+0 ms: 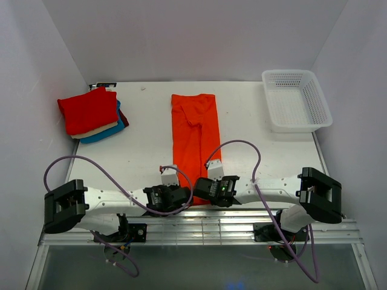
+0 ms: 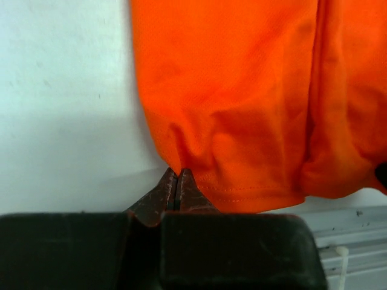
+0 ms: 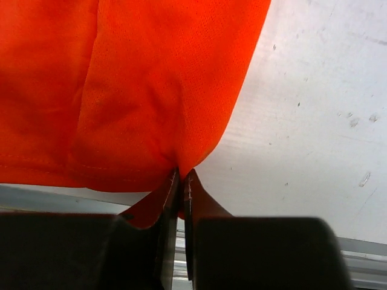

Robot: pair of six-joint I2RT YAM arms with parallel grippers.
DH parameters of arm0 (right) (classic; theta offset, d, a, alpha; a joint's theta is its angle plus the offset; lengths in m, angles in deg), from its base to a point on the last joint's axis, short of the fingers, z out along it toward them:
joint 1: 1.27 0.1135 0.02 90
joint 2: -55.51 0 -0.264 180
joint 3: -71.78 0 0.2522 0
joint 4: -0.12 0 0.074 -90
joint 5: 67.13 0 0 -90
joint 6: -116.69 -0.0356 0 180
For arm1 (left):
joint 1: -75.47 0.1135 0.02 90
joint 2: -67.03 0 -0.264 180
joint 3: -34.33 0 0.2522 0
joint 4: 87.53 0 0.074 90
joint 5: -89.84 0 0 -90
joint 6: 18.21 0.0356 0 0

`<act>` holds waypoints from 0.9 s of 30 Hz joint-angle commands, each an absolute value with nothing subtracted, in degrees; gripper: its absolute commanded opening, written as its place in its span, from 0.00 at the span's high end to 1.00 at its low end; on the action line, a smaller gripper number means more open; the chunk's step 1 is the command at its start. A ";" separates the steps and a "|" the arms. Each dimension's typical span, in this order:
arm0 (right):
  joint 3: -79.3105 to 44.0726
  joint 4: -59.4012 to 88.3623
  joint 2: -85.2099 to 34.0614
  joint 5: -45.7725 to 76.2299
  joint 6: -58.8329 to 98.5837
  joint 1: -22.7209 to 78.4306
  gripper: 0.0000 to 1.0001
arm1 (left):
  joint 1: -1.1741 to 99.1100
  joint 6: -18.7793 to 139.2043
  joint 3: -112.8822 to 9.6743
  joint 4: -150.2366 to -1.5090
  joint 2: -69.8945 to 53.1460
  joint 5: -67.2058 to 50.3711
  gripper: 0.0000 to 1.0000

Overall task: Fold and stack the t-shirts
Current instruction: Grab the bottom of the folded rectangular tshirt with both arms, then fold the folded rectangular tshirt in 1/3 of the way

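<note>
Pinching the near hem of the orange shirt [image 2: 242, 90], my left gripper [image 2: 177, 180] has its jaws pressed together on the corner at 7 o'clock of the cloth, with a small pucker of fabric gathered at the tips. My right gripper [image 3: 181, 179] grips the hem corner at 5 o'clock, its jaws closed on the cloth with only a thin slit between them. Both wrists sit low and side by side at 6 o'clock of the table [image 1: 145, 151], fingers pointing toward 12. Each forearm reaches inward along the near edge from an elbow folded far out to its own side, left at 8 o'clock and right at 4. From my jaws the shirt runs as a long narrow strip toward 12 o'clock, flat on the table, with a crease down its length. At 10 o'clock, well apart from it, a red shirt [image 1: 87, 110] lies folded on a cream shirt [image 1: 100, 129] and a teal shirt [image 1: 107, 135]. At 2 o'clock stands a white basket [image 1: 273, 115].
</note>
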State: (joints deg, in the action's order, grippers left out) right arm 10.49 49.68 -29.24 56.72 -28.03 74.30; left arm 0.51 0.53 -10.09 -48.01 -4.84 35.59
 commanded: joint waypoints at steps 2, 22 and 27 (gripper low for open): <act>4.41 52.65 -29.48 63.65 -23.95 71.77 0.92 | 7.15 9.64 -13.36 -50.80 -4.16 39.49 1.00; -14.13 36.30 -43.44 57.95 5.15 48.39 0.92 | 33.10 35.66 -23.02 -80.52 -12.94 19.45 1.00; -22.39 35.33 -49.07 55.92 9.46 43.83 0.92 | 38.19 38.13 -28.20 -82.55 -19.70 15.33 1.00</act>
State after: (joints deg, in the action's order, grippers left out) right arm -17.29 38.24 -47.12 57.35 4.78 46.21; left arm 35.90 35.11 -24.32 -78.13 -18.07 20.31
